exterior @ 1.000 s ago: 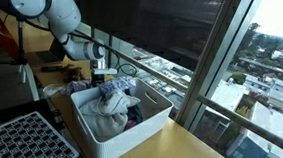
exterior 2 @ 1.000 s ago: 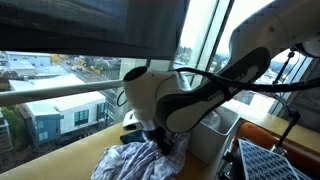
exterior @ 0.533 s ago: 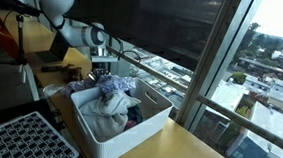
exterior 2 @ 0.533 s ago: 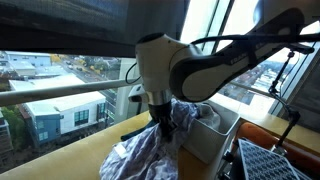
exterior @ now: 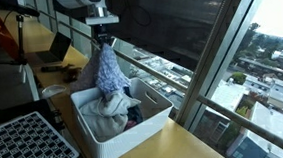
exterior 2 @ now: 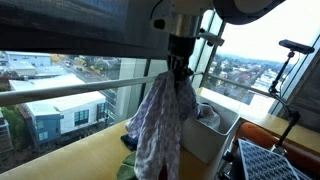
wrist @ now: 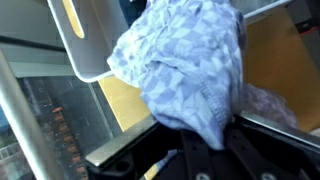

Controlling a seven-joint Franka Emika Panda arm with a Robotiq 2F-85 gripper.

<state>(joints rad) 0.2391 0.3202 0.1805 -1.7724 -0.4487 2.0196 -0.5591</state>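
Checked cloth point(exterior: 107, 71) is up in the air, hanging in a long, narrow drape from the tool point(exterior: 104, 39), whose jaws are pinched tight on the bunched top of the fabric. It dangles right beside the white bin point(exterior: 135, 131), and its lower edge sits close to the laundry pile point(exterior: 106, 109) inside; whether it touches that pile, I cannot tell.

A big change from a second ago: back then the tool was down low beside the bin with the cloth spread out beneath it. Half a second ago it was clamping on just beside the bin. Now it has climbed high toward the top of the picture and pulled the cloth out lengthwise. In an exterior view, the cloth point(exterior 2: 160, 125) falls from the tool point(exterior 2: 180, 66) in soft vertical folds, beside the bin point(exterior 2: 216, 138).

The wrist view shows the texture: a thin, limp weave in a small blue-and-white check point(wrist: 185, 65), wrinkled, with a stitched hem curling at the bottom. The bin is smooth white plastic, rectangular with rounded corners. A black-and-white checkerboard point(exterior: 24, 147) sits near it, just off the edge of the pale wooden tabletop point(exterior: 181, 146), its grid of small squares plain to see.
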